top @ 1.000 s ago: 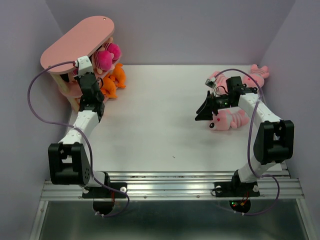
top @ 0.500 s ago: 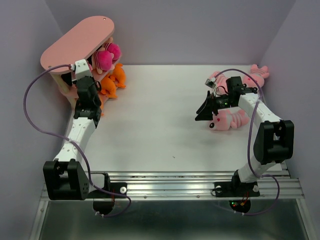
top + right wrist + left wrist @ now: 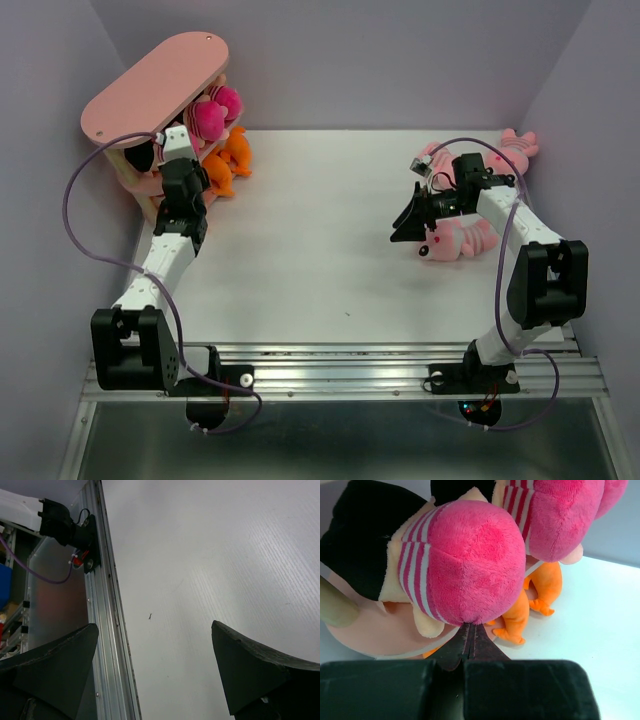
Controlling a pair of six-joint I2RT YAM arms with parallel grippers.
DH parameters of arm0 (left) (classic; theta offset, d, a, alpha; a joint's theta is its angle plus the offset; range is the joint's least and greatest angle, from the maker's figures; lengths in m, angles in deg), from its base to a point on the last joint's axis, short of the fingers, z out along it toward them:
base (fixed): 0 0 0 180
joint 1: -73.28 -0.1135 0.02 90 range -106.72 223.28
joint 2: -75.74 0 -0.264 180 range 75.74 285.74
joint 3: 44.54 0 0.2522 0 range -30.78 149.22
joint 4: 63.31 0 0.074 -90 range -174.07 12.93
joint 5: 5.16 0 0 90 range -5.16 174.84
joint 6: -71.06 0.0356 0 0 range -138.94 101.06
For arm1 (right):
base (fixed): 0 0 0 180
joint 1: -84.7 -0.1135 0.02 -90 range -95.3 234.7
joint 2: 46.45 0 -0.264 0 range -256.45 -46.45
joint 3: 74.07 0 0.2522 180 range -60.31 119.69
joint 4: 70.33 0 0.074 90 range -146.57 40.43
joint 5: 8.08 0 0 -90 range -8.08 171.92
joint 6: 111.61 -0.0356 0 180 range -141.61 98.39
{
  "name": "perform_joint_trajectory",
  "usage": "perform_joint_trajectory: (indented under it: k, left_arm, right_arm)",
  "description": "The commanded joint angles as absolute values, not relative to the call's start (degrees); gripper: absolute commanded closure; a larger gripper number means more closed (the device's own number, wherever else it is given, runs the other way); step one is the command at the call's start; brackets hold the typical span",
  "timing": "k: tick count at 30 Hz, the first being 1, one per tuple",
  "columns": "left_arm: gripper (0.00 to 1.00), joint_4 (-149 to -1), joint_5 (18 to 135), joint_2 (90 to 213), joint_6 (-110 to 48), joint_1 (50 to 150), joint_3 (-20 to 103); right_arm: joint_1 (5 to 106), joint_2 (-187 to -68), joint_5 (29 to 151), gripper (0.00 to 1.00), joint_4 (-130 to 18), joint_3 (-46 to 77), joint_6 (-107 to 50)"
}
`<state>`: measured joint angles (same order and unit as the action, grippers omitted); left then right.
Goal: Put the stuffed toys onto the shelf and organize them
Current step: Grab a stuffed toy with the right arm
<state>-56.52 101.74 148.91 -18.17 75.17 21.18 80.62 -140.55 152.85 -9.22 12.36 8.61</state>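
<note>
The pink shelf (image 3: 155, 85) stands at the back left, with a pale post (image 3: 335, 605) and a middle board (image 3: 370, 635) close up in the left wrist view. Two dolls in magenta striped clothes (image 3: 212, 112) lie on that board, the nearer doll (image 3: 470, 565) beside a second doll (image 3: 555, 515). Orange toys (image 3: 228, 160) sit below them (image 3: 520, 620). My left gripper (image 3: 470, 630) is shut, its tips touching the nearer doll's magenta end. My right gripper (image 3: 403, 222) stands open over bare table (image 3: 155, 625), next to a light pink striped toy (image 3: 455, 240).
Two more pink striped toys lie at the back right, one (image 3: 518, 145) against the wall and one (image 3: 432, 155) behind the right wrist. Purple walls close in left, back and right. A metal rail (image 3: 340, 370) runs along the near edge.
My left arm swung left along the shelf, then back right, bringing its shut tips up against the doll. The right arm has not moved.
</note>
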Motion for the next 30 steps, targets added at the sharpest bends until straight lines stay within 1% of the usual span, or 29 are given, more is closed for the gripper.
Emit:
perform_joint_trajectory:
  k: [1,2,4,6,7,8,10,11,14,17,19,22,24,26,30]
  left_arm:
    - [1.00,-53.17,101.36,150.53,-18.42,75.39,20.55]
    - [1.00,-53.17,101.45,150.97,-18.50,75.39,20.63]
    - [0.95,-53.08,101.89,151.76,-18.59,75.39,20.46]
    - [0.86,-52.47,101.97,151.94,-18.59,75.39,20.37]
    - [0.80,-52.46,102.06,151.94,-19.90,75.39,20.46]
    - [0.67,-52.46,102.32,151.77,-20.35,75.39,20.55]
    - [0.58,-52.47,102.50,151.59,-20.70,75.39,20.63]
    - [0.46,-52.73,103.02,151.33,-20.88,75.39,20.72]
    - [0.29,-53.43,103.64,150.36,-21.31,75.39,20.72]
    - [0.23,-54.30,103.30,148.79,-21.49,75.39,20.64]
    - [0.22,-55.10,102.42,147.21,-21.67,75.39,20.98]
    - [0.17,-58.34,98.74,144.14,-22.63,75.39,22.21]
    - [0.09,-62.37,94.17,142.29,-24.12,75.39,23.00]
    - [0.03,-66.33,89.26,138.69,-25.35,75.48,23.62]
    - [0.01,-73.54,80.98,132.44,-28.42,75.57,25.46]
  right_arm:
    - [81.10,-138.91,153.55,0.00,-8.85,14.75,9.85]
    - [81.10,-139.08,153.55,0.00,-8.84,14.75,9.94]
    - [81.10,-139.00,153.55,0.00,-8.76,14.84,9.85]
    - [81.10,-139.00,153.55,0.00,-8.76,14.75,9.94]
    - [81.10,-139.00,153.55,0.00,-8.76,14.75,9.94]
    - [81.10,-139.00,153.55,0.00,-8.76,14.75,10.03]
    - [81.10,-139.08,153.55,0.00,-8.67,14.84,10.03]
    - [81.10,-139.08,153.64,0.00,-8.67,14.84,10.03]
    - [81.10,-139.26,153.72,0.00,-8.49,14.84,10.12]
    - [81.10,-139.17,153.64,0.00,-8.49,14.84,10.21]
    - [81.10,-139.17,153.64,0.00,-8.40,14.84,10.21]
    - [81.62,-139.09,153.64,0.00,-8.40,14.84,10.29]
    - [81.62,-139.08,153.55,0.00,-8.40,14.84,10.38]
    - [81.62,-139.08,153.20,0.00,-8.14,15.01,10.82]
    - [81.62,-139.08,152.23,0.00,-7.44,15.28,11.79]
